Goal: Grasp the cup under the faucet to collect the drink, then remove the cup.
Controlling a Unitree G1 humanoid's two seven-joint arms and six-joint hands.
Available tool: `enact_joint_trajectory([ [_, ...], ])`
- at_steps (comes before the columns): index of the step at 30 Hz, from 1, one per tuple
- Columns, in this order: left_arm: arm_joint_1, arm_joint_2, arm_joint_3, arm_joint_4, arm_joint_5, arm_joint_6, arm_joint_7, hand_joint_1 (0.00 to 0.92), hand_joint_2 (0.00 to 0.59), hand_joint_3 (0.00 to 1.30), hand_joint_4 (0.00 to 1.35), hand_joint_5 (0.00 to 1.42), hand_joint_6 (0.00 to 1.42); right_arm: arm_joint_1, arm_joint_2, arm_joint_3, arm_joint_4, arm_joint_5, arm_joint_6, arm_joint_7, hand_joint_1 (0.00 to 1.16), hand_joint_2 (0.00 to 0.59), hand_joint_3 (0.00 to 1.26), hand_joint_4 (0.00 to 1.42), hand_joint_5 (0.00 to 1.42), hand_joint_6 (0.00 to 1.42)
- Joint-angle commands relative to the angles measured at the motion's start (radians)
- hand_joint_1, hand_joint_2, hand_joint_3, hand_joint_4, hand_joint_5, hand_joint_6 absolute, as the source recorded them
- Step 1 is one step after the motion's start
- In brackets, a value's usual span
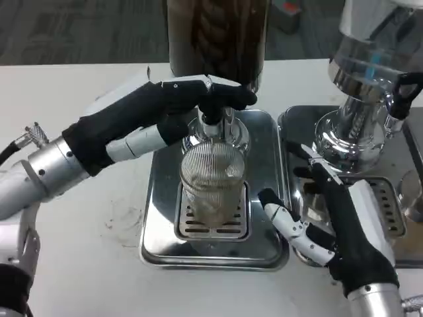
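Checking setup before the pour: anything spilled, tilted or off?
Nothing stands out. The ribbed cup stands upright on the drip tray grate under the faucet. Only faint smudges mark the table left of the tray.

I see the cup (213, 181) as clear ribbed glass or plastic, standing on a polished, mirror-bright metal drip tray (158, 218) with a slotted grate. On my right, a second dispenser base (347, 135) looks like glossy chrome, throwing hard highlights. The table (99, 264) is matt white and faintly smudged, and the left hand (165, 109) has a dull black covering.
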Motion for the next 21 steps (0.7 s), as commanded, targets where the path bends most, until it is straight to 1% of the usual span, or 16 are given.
enact_joint_trajectory([
  [1,0.027,0.014,-0.025,0.010,0.032,-0.016,-0.011,0.000,0.068,0.34,0.24,0.24,0.18,-0.022,-0.007,-0.005,0.019,0.033,0.007,0.035,0.49,0.249,0.15,0.10,0.20,0.25],
  [4,0.031,0.019,-0.032,0.006,0.034,-0.025,-0.005,0.000,0.068,0.34,0.24,0.24,0.18,-0.029,-0.010,-0.008,0.023,0.043,0.007,0.051,0.50,0.242,0.14,0.09,0.17,0.25],
  [10,0.039,0.030,-0.046,-0.001,0.044,-0.051,0.011,0.000,0.068,0.34,0.24,0.24,0.18,-0.054,-0.023,-0.008,0.034,0.060,0.016,0.093,0.54,0.237,0.09,0.03,0.10,0.18],
  [17,0.041,0.037,-0.055,0.001,0.056,-0.073,0.025,0.000,0.067,0.34,0.24,0.24,0.18,-0.063,-0.026,-0.007,0.033,0.063,0.027,0.111,0.54,0.236,0.08,0.02,0.08,0.18],
  [21,0.042,0.039,-0.058,0.001,0.065,-0.084,0.035,0.000,0.068,0.35,0.25,0.24,0.18,-0.069,-0.031,-0.004,0.034,0.066,0.033,0.126,0.54,0.232,0.05,0.00,0.05,0.15],
])
